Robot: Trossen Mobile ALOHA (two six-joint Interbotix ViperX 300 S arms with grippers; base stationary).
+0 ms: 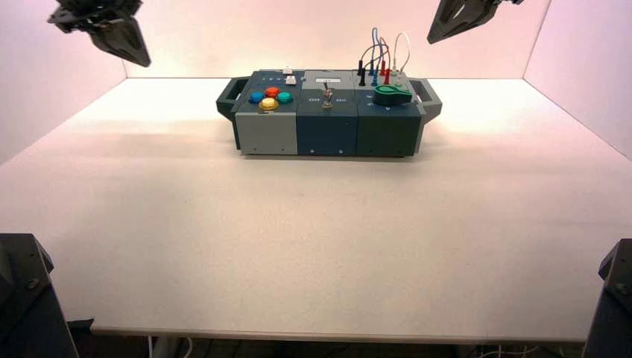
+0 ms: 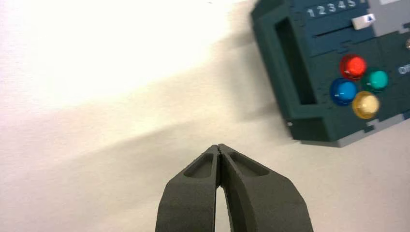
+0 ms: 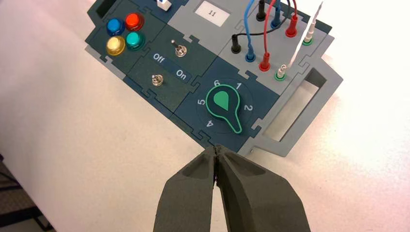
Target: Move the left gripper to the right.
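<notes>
My left gripper is a black angular claw that hangs high at the back left, well left of the control box. In the left wrist view its tips touch and hold nothing, over bare table beside the box's left handle. My right gripper hangs high at the back right, above the box's right end. In the right wrist view its tips are shut and empty, near the green knob.
The box carries red, blue, green and yellow buttons, a toggle switch, a green knob and plugged wires. White walls close in the back and sides. Black arm bases stand at both front corners.
</notes>
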